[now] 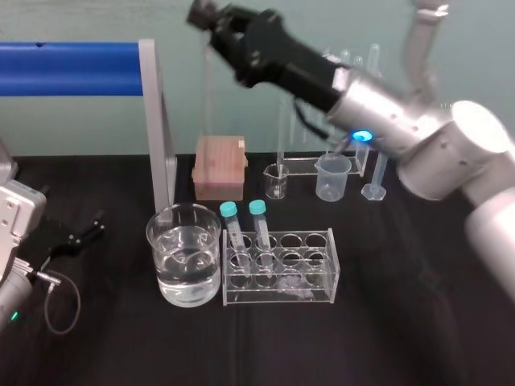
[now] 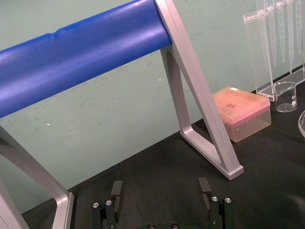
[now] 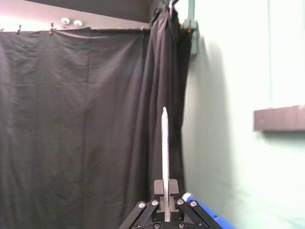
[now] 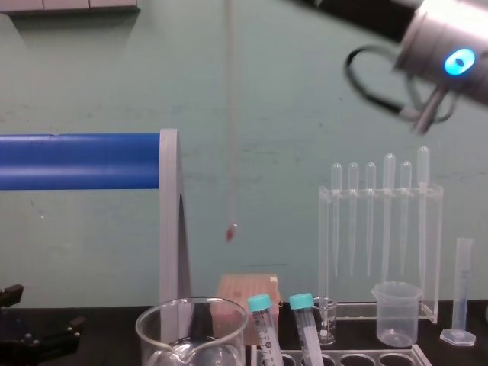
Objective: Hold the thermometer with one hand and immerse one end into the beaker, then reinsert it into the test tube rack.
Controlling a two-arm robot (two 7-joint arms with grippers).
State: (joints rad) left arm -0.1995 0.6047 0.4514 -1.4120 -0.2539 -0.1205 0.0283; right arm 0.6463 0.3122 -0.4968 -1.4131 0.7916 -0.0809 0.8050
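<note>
My right gripper is raised high over the back of the table and is shut on the thermometer. The thin glass rod hangs straight down, and its red tip is well above the beaker. In the right wrist view the thermometer stands out from between the closed fingers. The beaker holds water and sits left of the test tube rack, which carries two teal-capped tubes. My left gripper rests open at the table's left edge.
A blue bar on a grey post stands just behind the beaker. Behind the rack are a pink tip box, a small glass beaker, a cloudy plastic beaker, a graduated cylinder and a pipette stand.
</note>
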